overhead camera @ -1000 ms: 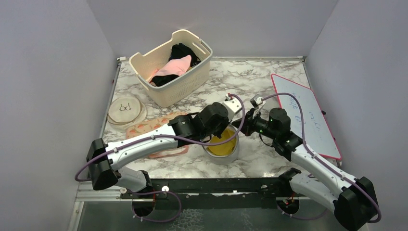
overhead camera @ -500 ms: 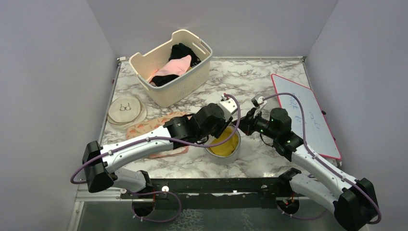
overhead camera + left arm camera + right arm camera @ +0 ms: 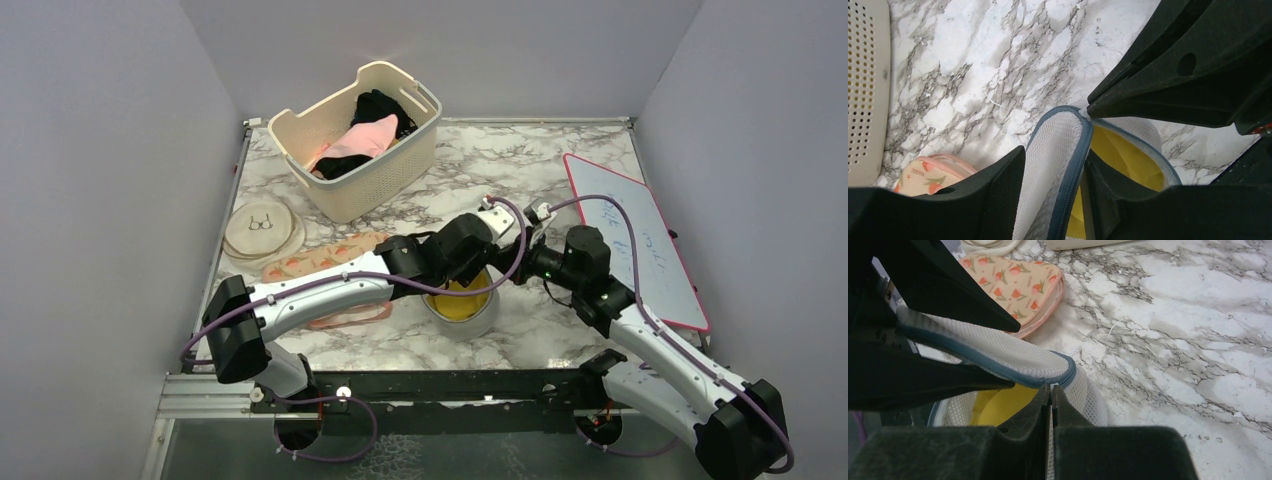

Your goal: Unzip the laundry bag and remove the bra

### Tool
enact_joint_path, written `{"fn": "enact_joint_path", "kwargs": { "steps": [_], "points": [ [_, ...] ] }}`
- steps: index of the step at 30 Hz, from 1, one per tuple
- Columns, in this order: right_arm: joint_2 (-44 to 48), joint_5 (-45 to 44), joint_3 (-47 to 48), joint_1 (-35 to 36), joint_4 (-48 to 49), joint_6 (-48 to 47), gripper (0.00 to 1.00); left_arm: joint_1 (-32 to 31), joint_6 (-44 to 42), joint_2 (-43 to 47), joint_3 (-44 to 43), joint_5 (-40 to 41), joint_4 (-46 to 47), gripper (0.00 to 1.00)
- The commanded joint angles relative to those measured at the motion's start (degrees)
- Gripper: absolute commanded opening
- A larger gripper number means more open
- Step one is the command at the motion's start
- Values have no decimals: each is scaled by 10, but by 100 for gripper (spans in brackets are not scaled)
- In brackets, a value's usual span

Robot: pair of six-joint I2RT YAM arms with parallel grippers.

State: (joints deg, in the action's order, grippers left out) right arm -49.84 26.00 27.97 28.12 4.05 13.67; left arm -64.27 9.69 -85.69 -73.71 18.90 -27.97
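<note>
Position: laundry bag (image 3: 462, 305) near-centre between both arms, lid flap (image 3: 1057, 132) raised, yellow bra (image 3: 1120, 160) inside | left gripper (image 3: 1054, 165) half-open astride flap, bra just right | right gripper (image 3: 1051, 390) pinched shut on far rim

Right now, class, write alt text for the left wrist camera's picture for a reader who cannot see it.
The raised lid of a white mesh laundry bag, edged with a blue-grey zip, stands between the parted fingers of the left tool, with something yellow inside. The shut right tool pinches the bag's rim above a marble table.
</note>
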Motion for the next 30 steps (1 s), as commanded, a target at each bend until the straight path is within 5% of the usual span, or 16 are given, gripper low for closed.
{"fn": "enact_joint_path", "kwargs": {
  "steps": [1, 11, 25, 30],
  "points": [
    [14, 23, 1, -1, 4, -8, 1, -4, 3, 1, -19, 16, -3, 29],
    [18, -59, -5, -1, -2, 9, 1, -5, -2, 63, 9, 10, 3, 0],
    [-15, -29, -5, -6, 22, 12, 1, -5, -9, 126, 53, 8, 25, 0],
    [-3, 22, 2, -5, 19, -9, 1, -5, -8, 107, 52, 29, 16, 17]
  ]
}}
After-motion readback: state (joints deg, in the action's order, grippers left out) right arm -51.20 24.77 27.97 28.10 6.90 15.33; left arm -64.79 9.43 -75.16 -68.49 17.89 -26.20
